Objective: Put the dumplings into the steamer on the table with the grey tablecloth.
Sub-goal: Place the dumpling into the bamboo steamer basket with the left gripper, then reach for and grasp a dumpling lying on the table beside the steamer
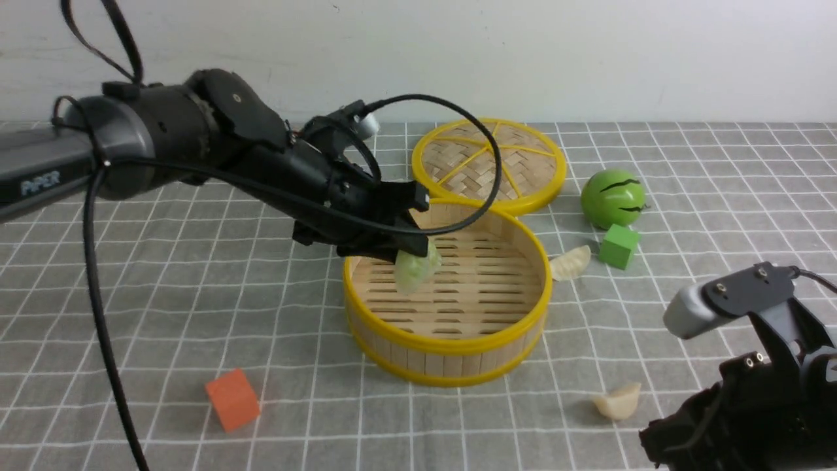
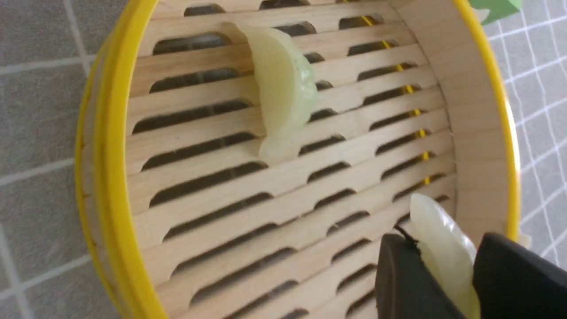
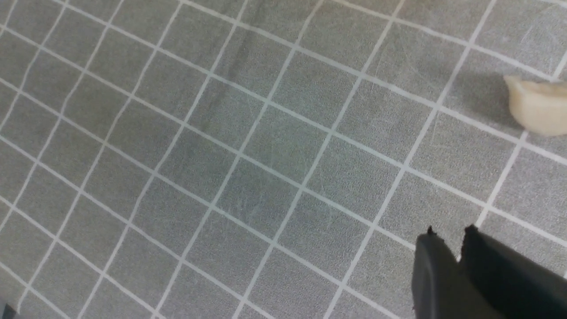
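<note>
The bamboo steamer [image 1: 451, 347] with yellow rims stands mid-table on the grey tablecloth [image 1: 196, 275]. My left gripper [image 1: 418, 252] reaches over its left inner side, shut on a pale green dumpling [image 1: 417, 269]. In the left wrist view the held dumpling [image 2: 436, 226] sits between the black fingers [image 2: 398, 274], low over the slatted floor, and a second green dumpling [image 2: 283, 88] lies on the steamer [image 2: 106, 133] floor. Two white dumplings lie on the cloth, one right of the steamer [image 1: 570, 261], one in front of it to the right [image 1: 618, 400]. My right gripper [image 3: 449, 232] hovers partly open and empty near the latter [image 3: 538, 106].
The flat woven lid [image 1: 489, 163] lies behind the steamer. A green striped ball [image 1: 613, 198] and a green cube [image 1: 618, 246] sit to the right, and an orange cube [image 1: 232, 399] at the front left. My right arm [image 1: 752, 379] fills the front right corner.
</note>
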You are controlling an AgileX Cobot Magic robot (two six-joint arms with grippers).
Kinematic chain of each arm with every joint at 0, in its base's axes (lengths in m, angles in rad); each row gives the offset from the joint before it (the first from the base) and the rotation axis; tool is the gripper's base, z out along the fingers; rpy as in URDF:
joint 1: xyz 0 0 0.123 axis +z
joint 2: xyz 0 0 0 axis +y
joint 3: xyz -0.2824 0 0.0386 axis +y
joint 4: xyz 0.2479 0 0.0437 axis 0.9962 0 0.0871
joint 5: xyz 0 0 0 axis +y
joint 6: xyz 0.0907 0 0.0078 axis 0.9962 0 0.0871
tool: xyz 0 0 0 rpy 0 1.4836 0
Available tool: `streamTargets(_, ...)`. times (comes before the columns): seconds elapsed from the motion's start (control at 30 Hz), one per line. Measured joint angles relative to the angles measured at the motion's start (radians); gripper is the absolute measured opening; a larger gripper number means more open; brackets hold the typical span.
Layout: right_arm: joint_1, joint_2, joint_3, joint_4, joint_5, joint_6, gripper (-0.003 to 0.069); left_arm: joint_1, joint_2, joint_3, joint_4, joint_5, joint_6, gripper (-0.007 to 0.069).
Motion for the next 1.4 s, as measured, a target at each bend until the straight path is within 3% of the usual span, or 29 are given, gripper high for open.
streamTargets(0.27, 0.000, 0.017, 0.000, 0.001, 0.000, 0.000, 0.0095, -0.077, 0.070, 0.005, 0.037, -0.093, -0.025, 0.0227)
streamTargets(0.5, 0.000, 0.031, 0.000, 0.003, -0.004, 0.000, 0.0101, -0.102, 0.078, -0.013, 0.105, -0.132, -0.019, 0.0498)
streamTargets(0.67, 0.000, 0.033, -0.021, 0.003, -0.042, 0.005, 0.0115, -0.095, 0.040, -0.094, 0.196, -0.026, -0.032, 0.0566)
streamTargets(0.87, -0.038, 0.101, -0.124, 0.000, -0.186, 0.111, 0.0186, -0.087, -0.126, -0.232, 0.485, 0.206, -0.230, 0.0453)
streamTargets(1.03, -0.149, 0.311, -0.303, 0.013, -0.165, 0.134, 0.0286, -0.083, -0.302, -0.233, 0.767, 0.415, -0.406, 0.0215)
streamTargets(1.2, -0.179, 0.527, -0.474, 0.035, -0.161, 0.168, 0.0348, -0.082, -0.491, -0.082, 0.849, 0.470, -0.468, 0.0001)
streamTargets(1.4, -0.180, 0.731, -0.674, 0.014, -0.170, 0.233, 0.0393, -0.082, -0.745, 0.196, 0.876, 0.415, -0.505, -0.0014)
